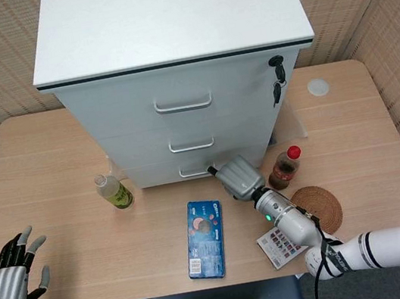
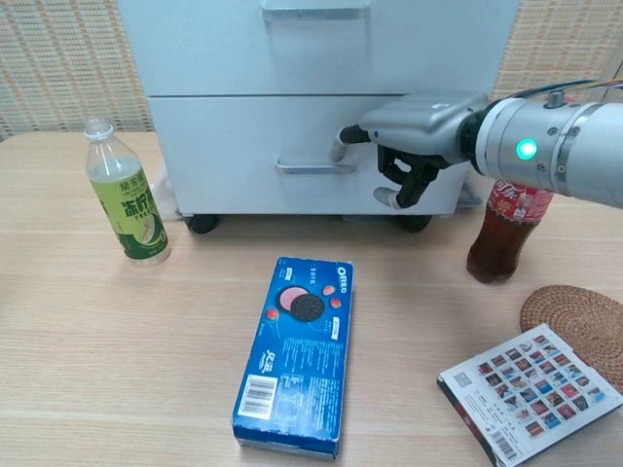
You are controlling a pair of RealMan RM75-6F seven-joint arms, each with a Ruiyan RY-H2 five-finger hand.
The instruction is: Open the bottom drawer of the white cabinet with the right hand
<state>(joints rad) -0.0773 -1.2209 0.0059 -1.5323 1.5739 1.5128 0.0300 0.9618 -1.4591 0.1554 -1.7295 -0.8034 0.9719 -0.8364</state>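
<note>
White cabinet (image 1: 174, 62): stands at the table's back centre, all three drawers closed.
Bottom drawer (image 2: 292, 156): lowest of the three, its handle (image 2: 313, 167) facing you.
Your right arm (image 1: 331, 246): reaches in low from the right, forearm roughly level.
Your right hand (image 2: 414, 131): palm down just beside the handle's right end, one fingertip (image 2: 341, 146) extended at it, the rest curled under, holding nothing; contact cannot be told.
Your left hand (image 1: 7, 274): open at the table's left edge, fingers spread.
</note>
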